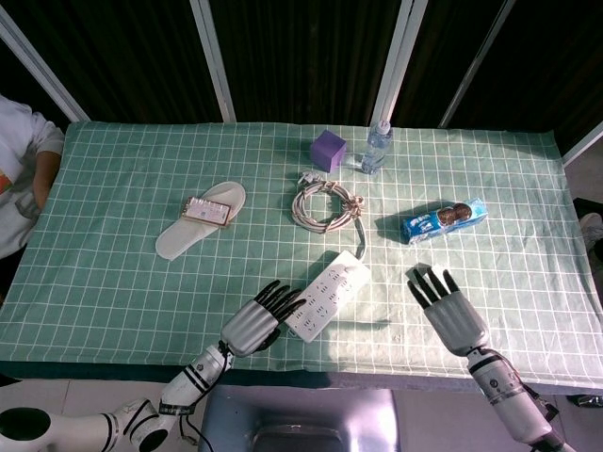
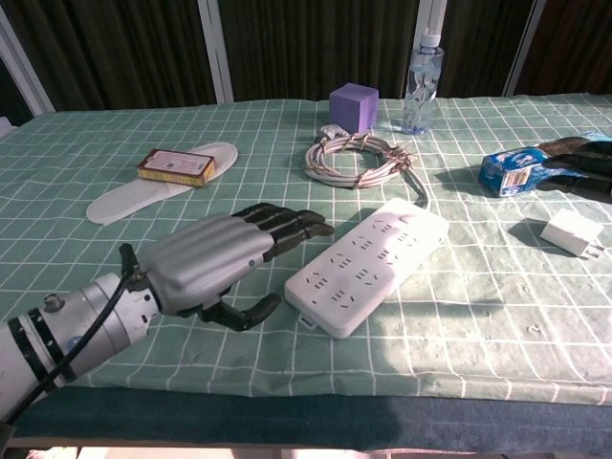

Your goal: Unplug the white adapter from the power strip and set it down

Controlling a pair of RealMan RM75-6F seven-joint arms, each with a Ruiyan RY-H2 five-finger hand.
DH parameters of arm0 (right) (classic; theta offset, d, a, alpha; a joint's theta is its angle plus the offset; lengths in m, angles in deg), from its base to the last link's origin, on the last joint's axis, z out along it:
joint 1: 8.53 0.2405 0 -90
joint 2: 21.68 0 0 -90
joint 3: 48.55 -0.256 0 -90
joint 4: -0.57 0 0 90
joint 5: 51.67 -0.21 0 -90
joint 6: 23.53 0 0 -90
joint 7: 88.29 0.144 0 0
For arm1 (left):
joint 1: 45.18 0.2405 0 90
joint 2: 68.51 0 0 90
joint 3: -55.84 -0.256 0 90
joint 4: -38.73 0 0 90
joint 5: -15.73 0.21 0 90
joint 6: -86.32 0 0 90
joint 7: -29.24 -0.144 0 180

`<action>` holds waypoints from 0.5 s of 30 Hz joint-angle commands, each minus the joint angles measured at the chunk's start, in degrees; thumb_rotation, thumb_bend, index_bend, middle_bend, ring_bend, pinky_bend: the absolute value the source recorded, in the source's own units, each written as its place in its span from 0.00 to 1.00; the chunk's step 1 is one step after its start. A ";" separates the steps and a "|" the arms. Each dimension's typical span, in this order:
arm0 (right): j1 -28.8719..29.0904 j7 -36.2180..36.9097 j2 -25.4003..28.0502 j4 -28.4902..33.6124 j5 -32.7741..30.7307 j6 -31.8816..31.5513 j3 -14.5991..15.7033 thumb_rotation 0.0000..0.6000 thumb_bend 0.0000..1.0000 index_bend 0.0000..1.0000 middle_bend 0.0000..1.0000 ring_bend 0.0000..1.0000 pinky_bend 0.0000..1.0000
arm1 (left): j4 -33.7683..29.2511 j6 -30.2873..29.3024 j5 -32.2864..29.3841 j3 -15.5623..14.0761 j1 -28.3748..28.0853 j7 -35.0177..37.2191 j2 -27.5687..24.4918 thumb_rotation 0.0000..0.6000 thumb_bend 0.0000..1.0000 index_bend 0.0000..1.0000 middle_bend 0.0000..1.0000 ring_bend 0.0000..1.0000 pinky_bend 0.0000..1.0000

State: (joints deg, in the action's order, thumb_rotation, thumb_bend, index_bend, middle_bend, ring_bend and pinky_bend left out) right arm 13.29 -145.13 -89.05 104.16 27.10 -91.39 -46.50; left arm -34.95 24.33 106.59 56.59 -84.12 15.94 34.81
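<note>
The white adapter (image 2: 572,232) lies on the checked cloth to the right of the power strip (image 2: 368,265), unplugged and touched by nothing. In the head view my right hand (image 1: 450,306) hovers with its fingers spread and hides the adapter; the chest view shows only its dark fingers (image 2: 588,161) at the right edge. My left hand (image 2: 215,268) hovers just left of the strip (image 1: 328,299), fingers stretched out and holding nothing. In the head view that left hand (image 1: 256,320) is near the table's front edge.
The strip's coiled cable (image 1: 325,202) lies behind it. A purple cube (image 1: 329,149) and a water bottle (image 1: 377,148) stand at the back. A blue cookie pack (image 1: 443,219) lies at the right, and a white slipper (image 1: 193,226) with a small box (image 1: 208,212) at the left.
</note>
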 commanded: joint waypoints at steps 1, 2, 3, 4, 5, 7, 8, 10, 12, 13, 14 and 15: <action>-9.19 16.91 8.69 6.25 10.50 -16.05 2.62 1.00 0.14 0.00 0.00 0.00 0.20 | -8.69 -7.74 3.85 -2.44 3.64 1.49 -10.05 1.00 0.52 0.00 0.03 0.00 0.03; -10.61 19.75 9.29 5.37 11.82 -18.56 2.89 1.00 0.14 0.00 0.00 0.00 0.20 | -10.03 -9.42 4.51 -3.36 4.79 1.65 -12.29 1.00 0.52 0.00 0.03 0.00 0.03; -11.99 22.28 9.57 4.12 12.63 -20.99 2.92 1.00 0.14 0.00 0.00 0.00 0.19 | -11.01 -11.23 4.96 -4.23 6.10 1.90 -14.34 1.00 0.52 0.00 0.03 0.00 0.03; -13.73 25.71 9.66 2.16 12.96 -23.88 2.80 1.00 0.14 0.00 0.00 0.00 0.19 | -12.00 -13.76 5.29 -5.36 8.04 2.63 -16.85 1.00 0.53 0.00 0.03 0.00 0.03; -15.01 28.63 9.53 0.68 12.54 -25.87 2.50 1.00 0.14 0.00 0.00 0.00 0.18 | -12.41 -15.76 5.50 -6.20 9.56 3.53 -18.61 1.00 0.52 0.00 0.02 0.00 0.03; -17.58 35.52 8.59 -3.03 10.08 -29.18 1.35 1.00 0.14 0.00 0.00 0.00 0.12 | -11.90 -20.86 5.66 -7.61 13.33 5.86 -21.79 1.00 0.52 0.00 0.01 0.00 0.03; -18.38 37.87 7.98 -4.64 8.82 -29.77 0.88 1.00 0.14 0.00 0.00 0.00 0.08 | -11.07 -23.03 5.66 -8.04 14.94 6.80 -22.75 1.00 0.51 0.00 0.01 0.00 0.03; -19.23 40.24 6.77 -8.13 7.03 -28.87 0.69 1.00 0.14 0.00 0.00 0.00 0.01 | -8.39 -27.37 5.28 -8.71 18.44 9.07 -24.18 1.00 0.51 0.00 0.01 0.00 0.03; -18.85 40.79 7.32 -8.80 7.70 -26.96 1.12 1.00 0.14 0.00 0.00 0.00 0.00 | -5.49 -30.17 4.77 -9.24 21.29 10.73 -24.96 1.00 0.51 0.00 0.01 0.00 0.03; -18.93 41.33 7.26 -9.03 7.86 -27.25 0.76 1.00 0.14 0.00 0.00 0.00 0.00 | -4.31 -30.90 4.51 -9.34 22.23 11.40 -25.14 1.00 0.51 0.00 0.01 0.00 0.03; -19.14 41.44 7.01 -9.29 7.68 -27.64 0.31 1.00 0.14 0.00 0.00 0.00 0.00 | -3.18 -31.28 4.15 -9.40 23.01 12.06 -25.20 1.00 0.51 0.00 0.01 0.00 0.03; -19.30 41.41 6.74 -9.45 7.43 -27.79 -0.05 1.00 0.14 0.00 0.00 0.00 0.00 | -2.50 -31.14 3.54 -9.43 23.65 12.64 -25.26 1.00 0.51 0.00 0.01 0.00 0.03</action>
State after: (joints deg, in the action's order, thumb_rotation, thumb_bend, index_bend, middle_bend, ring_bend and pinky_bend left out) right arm -5.15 -104.31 -82.11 95.43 34.88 -118.44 -45.91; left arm -39.87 -5.40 110.82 48.20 -62.60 26.38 10.92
